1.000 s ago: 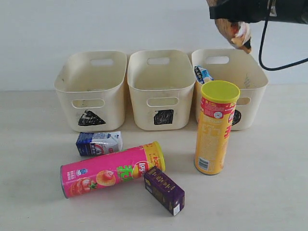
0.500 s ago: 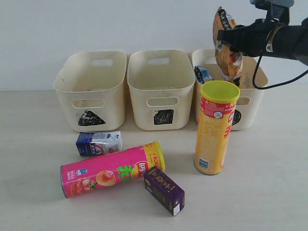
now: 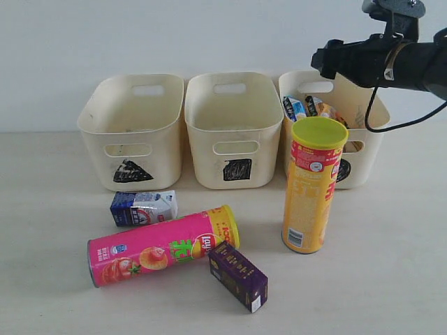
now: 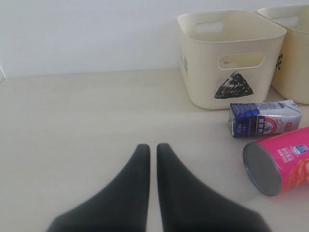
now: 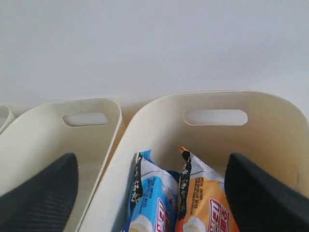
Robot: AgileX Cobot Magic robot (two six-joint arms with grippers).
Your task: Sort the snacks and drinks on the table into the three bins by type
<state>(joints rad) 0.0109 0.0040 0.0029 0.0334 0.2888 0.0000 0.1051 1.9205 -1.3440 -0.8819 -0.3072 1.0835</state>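
**Orange-white bag dropped, right jaws wide**

Right gripper [image 3: 325, 61] is hovering over the circle bin [image 3: 374, 98] by the table's [image 3: 391, 279] far edge, jaws spread wide and empty. Half a second ago it was dangling the orange-white bag [image 3: 325, 110]; that bag is now sitting in the bin beside the blue bag [image 3: 293, 107]. Left gripper [image 4: 152, 150] is sitting pinched closed, holding nothing.

Counting:
- three bins
- two bags
- two tubes: yellow tube [image 3: 313, 188] standing, pink tube [image 3: 160, 246] lying
- two cartons: milk carton [image 3: 143, 207], purple carton [image 3: 239, 276]

Yellow tube is hiding most of the circle mark, and only the bag tops are showing.
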